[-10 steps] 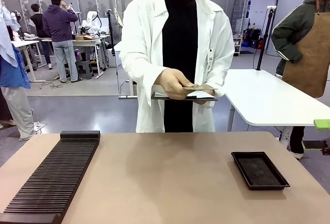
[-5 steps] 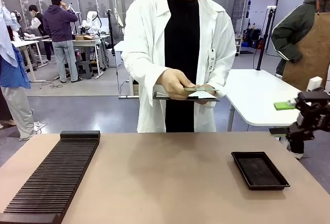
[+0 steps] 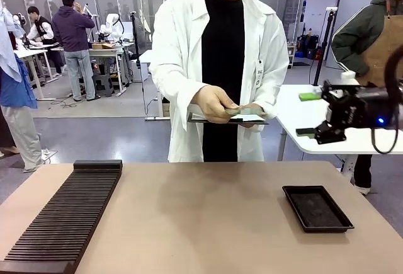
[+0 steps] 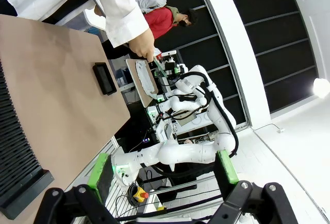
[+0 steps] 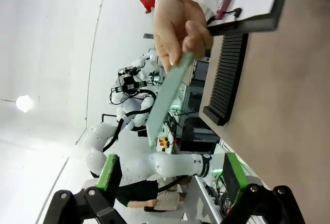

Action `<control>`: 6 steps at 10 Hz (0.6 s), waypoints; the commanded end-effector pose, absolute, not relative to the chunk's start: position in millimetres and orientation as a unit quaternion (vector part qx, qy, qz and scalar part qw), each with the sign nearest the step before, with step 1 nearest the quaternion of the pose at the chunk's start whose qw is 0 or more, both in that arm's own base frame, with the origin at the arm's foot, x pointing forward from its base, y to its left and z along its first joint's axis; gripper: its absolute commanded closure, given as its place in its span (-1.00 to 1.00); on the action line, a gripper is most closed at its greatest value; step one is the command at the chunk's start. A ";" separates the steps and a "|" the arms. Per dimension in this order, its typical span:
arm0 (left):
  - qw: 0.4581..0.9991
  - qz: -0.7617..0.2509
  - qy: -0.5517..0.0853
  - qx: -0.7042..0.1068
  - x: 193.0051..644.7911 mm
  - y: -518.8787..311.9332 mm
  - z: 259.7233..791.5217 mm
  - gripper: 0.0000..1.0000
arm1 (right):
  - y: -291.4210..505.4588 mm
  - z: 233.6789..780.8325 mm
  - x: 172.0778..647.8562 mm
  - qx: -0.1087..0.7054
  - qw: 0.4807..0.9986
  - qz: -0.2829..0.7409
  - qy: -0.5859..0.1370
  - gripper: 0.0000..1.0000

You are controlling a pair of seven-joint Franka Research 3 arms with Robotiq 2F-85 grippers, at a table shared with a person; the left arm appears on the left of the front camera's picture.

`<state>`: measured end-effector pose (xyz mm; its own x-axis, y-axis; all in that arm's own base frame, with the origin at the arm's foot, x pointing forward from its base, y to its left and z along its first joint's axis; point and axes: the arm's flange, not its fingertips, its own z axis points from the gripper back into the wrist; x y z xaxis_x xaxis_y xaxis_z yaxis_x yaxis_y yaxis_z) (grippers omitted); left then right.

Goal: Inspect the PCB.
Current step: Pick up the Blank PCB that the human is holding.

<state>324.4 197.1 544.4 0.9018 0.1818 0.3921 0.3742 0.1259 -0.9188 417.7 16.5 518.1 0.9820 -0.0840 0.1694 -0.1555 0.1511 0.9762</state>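
Note:
A person in a white coat stands at the far side and holds the PCB (image 3: 243, 109) edge-on in one hand, just over a dark clipboard (image 3: 220, 120). In the right wrist view the PCB (image 5: 167, 98) reads as a pale green strip hanging from the person's hand (image 5: 178, 28), ahead of my right gripper (image 5: 170, 173). My right gripper (image 3: 307, 114) hovers open to the right of the board, at about its height, a short gap away. My left gripper (image 4: 164, 170) is open with nothing between its green pads, looking along the table.
A black shallow tray (image 3: 317, 208) lies on the table's right side. A long black slotted rack (image 3: 63, 217) runs down the left side. A white table (image 3: 327, 123) stands behind my right arm, with other people farther back.
My right arm has come in from the right edge and moved left and up toward the person's hand. The person and the PCB have hardly moved.

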 end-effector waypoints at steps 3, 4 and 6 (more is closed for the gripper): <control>0.715 -0.076 -0.212 -0.662 323.2 198.4 544.8 -1.00 | 64.9 520.5 460.2 0.660 0.751 -0.004 -0.023 -1.00; 0.715 -0.076 -0.212 -0.662 323.2 198.4 544.8 -1.00 | 74.6 513.0 466.6 0.663 0.748 -0.010 -0.006 -1.00; 0.715 -0.076 -0.212 -0.662 323.2 198.4 544.8 -1.00 | 94.8 504.4 472.5 0.685 0.728 -0.018 0.008 -1.00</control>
<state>324.4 197.0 544.4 0.9019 0.1813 0.3921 0.3743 0.1253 -0.9188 465.2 85.5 496.9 1.0000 -0.0018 -0.0032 0.0033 0.0919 0.9958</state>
